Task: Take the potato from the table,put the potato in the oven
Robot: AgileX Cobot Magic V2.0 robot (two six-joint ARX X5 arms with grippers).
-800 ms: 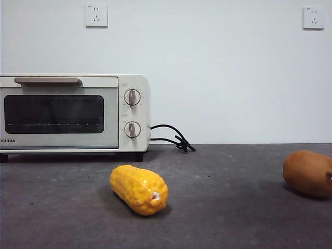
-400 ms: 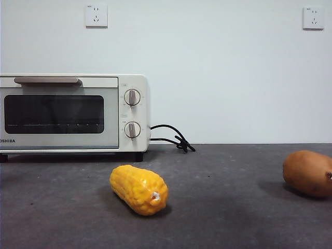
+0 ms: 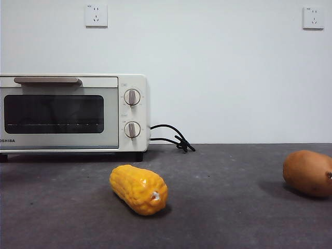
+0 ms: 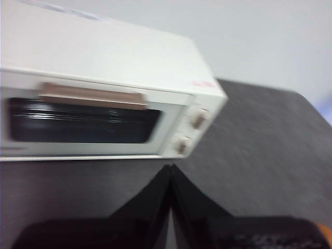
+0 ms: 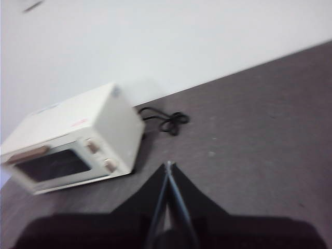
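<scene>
Front view, level across the tabletop [image 3: 233, 207]. The toaster oven [image 3: 72, 114] stands at 9 o'clock, cream-white, its dark glass door shut under a bar handle [image 3: 47, 80]; the letters "OSHIBA" read at the door's lower edge, the first letter cut off by the frame. Two round knobs [image 3: 132, 97] sit one above the other beside the door, with markings too small to read. A black cord [image 3: 174, 139] loops on the tabletop just beside the oven, toward the centre. Two white wall sockets [image 3: 96, 15] are mounted high on the wall at 11 and 2 o'clock.

A yellow corn cob [image 3: 139, 189] lies near the centre at 6 o'clock, in front of the oven, its long axis slanting toward the camera. The potato [image 3: 308, 173] rests on the tabletop at 3 o'clock, well apart from both cob and oven, partly cut by the frame edge; its long axis runs roughly across the view, a small dark spot at the cut end.

Wrist views, both blurred: the left tool [image 4: 170, 174] and the right tool [image 5: 168, 171] each show jaws pressed together, gripping nothing, above the tabletop and facing the oven.
</scene>
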